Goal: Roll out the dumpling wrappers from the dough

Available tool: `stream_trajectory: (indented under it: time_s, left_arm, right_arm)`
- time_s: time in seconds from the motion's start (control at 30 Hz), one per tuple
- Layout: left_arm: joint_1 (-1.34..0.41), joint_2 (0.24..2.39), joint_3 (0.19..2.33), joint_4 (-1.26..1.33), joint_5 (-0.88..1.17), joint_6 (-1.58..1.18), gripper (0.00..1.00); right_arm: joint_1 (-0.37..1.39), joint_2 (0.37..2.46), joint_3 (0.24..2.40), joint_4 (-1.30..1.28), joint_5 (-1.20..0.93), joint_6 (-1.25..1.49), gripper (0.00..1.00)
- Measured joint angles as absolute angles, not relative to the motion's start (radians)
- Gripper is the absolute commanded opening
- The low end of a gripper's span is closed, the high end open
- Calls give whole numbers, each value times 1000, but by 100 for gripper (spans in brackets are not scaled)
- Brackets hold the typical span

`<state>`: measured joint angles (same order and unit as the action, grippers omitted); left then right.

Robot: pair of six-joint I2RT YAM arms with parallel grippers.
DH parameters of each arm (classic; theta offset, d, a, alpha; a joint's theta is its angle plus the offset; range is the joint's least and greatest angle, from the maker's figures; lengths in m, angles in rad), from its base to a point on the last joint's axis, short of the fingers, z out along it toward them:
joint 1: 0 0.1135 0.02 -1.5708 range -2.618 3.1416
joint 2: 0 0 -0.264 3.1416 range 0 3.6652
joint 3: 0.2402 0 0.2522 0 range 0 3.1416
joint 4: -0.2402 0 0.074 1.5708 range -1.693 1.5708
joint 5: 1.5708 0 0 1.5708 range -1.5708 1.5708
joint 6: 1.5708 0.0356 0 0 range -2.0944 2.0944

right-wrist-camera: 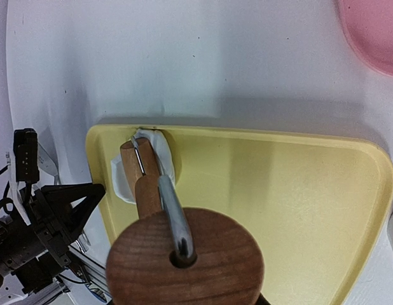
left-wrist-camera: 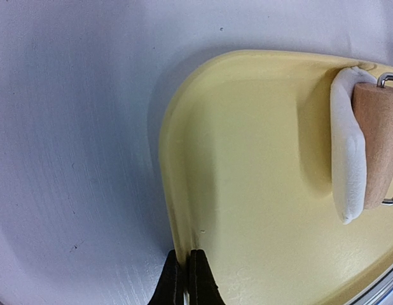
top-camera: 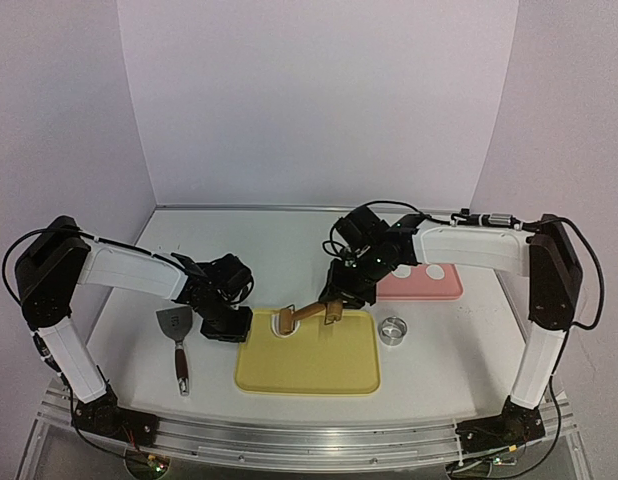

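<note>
A white lump of dough lies in the far left corner of the yellow tray. The small wooden roller presses on it. My right gripper is shut on the roller's wooden handle, which hides its fingers in the right wrist view. There the dough bulges out on both sides of the roller. My left gripper is shut on the tray's left rim, with the dough close by on its right. Two dumpling wrappers lie on a pink plate.
A metal ring cutter stands right of the tray. A spatula with a dark handle lies left of the tray, beside my left arm. The pink plate's corner shows in the right wrist view.
</note>
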<state>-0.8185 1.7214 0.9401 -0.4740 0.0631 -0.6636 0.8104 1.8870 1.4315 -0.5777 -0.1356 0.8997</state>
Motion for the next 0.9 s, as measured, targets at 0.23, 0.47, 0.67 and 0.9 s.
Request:
stream_trajectory:
  time_s: [0.23, 0.47, 0.67, 0.9]
  left_arm:
    - [-818, 1721, 940, -474, 63, -663, 0]
    - [-818, 1721, 941, -474, 63, -663, 0]
    - [-818, 1721, 941, -474, 63, -663, 0]
    - [-818, 1722, 941, -474, 62, -664, 0]
  right_arm:
    - [800, 1868, 1399, -571, -137, 901, 0]
    - [788, 1843, 1361, -557, -136, 907, 0]
    - [776, 1822, 1334, -557, -136, 911, 0]
    - [758, 1790, 1303, -574, -125, 916, 0]
